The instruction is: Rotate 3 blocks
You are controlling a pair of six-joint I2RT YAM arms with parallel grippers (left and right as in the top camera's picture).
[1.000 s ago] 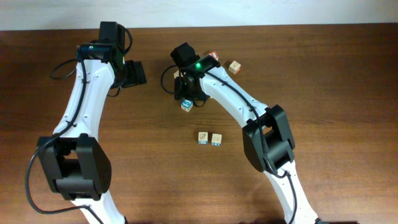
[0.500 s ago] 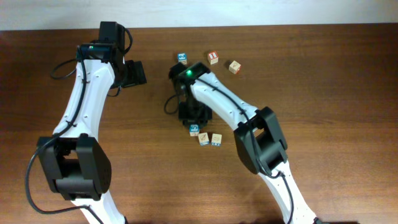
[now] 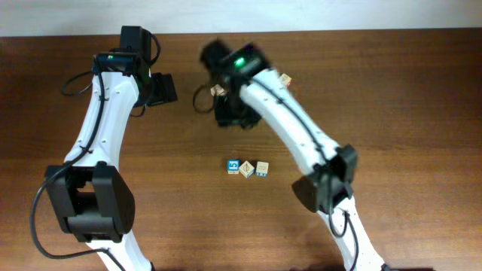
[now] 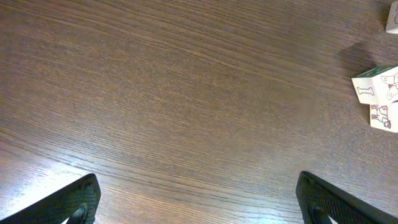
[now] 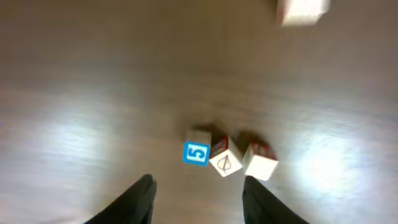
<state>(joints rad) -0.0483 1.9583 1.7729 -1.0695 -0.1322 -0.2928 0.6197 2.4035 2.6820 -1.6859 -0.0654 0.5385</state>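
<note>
My right fingers (image 5: pixel 134 202) hang high over the dark brown wooden surface (image 3: pixel 392 113), partly spread, with nothing between them. Below them in the right wrist view lie the three things I am meant to turn. They form a short row out in the open middle of the surface: the small wooden cube with a blue face and a white figure (image 5: pixel 196 153), the tan wooden cube with an orange diagonal mark (image 5: pixel 225 163) sitting cornerwise against it, and the tan wooden cube with teal trim (image 3: pixel 262 168) at the far end, touching its neighbour or nearly so. My left fingers (image 4: pixel 71 199) stand as wide as they go, idle over bare wood well away from the row. A few pale printed cubes (image 4: pixel 379 93) at the edge of that view are no part of this job. I judge that I am between grasps, though I cannot tell from here which cubes have been turned. The next move calls for coming straight down on one cube. Because the row is packed tight, the fingers should close on the two free faces across the row, not into the seams, so that twisting one does not drag the others.
</note>
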